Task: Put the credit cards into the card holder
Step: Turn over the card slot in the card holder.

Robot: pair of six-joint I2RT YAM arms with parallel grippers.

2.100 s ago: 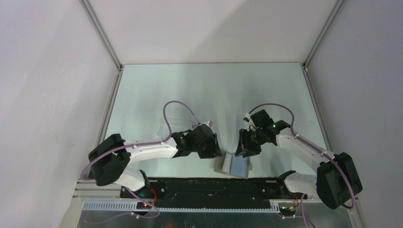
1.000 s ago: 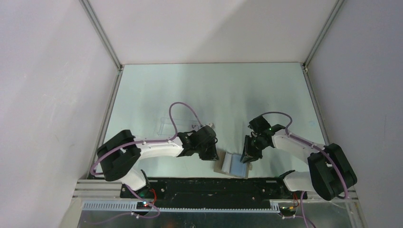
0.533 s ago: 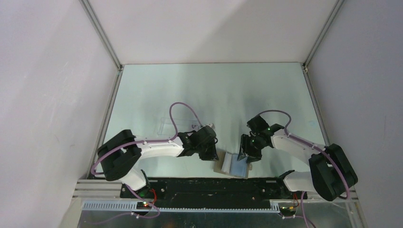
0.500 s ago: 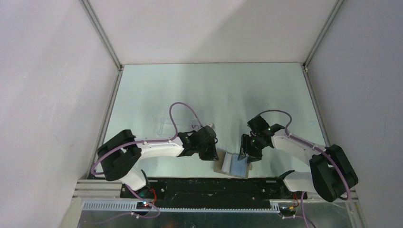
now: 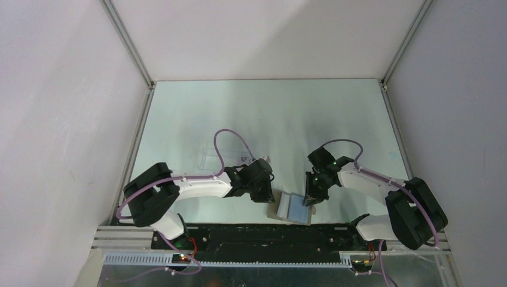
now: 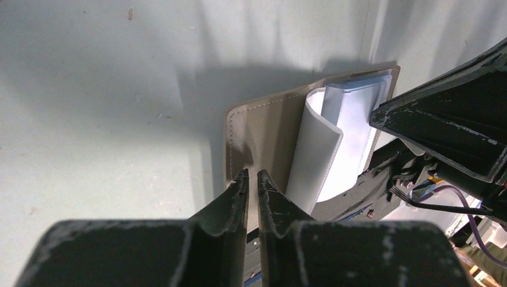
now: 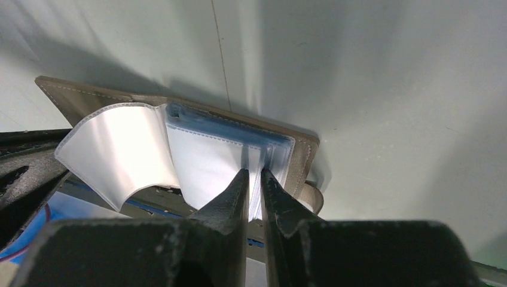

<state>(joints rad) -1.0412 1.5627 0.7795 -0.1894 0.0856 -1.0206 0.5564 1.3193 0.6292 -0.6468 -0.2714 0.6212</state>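
The card holder (image 5: 293, 207) lies open near the table's front edge, grey-brown outside with light blue lining. My left gripper (image 5: 267, 194) is shut on its left flap (image 6: 263, 119), the leather lying flat under the fingertips of the left gripper (image 6: 252, 174). My right gripper (image 5: 309, 198) is closing on the stack of clear sleeves (image 7: 209, 155) on the right half, the right gripper (image 7: 254, 173) pinching their edge. One sleeve (image 7: 119, 149) curls up loose at the left. No credit cards show in any view.
A clear plastic box (image 5: 214, 156) sits behind the left arm. The black base rail (image 5: 257, 233) runs just in front of the card holder. Grey walls enclose the table on three sides.
My right gripper came down over the card holder and is closing on the sleeves. The left gripper has closed on the flap.
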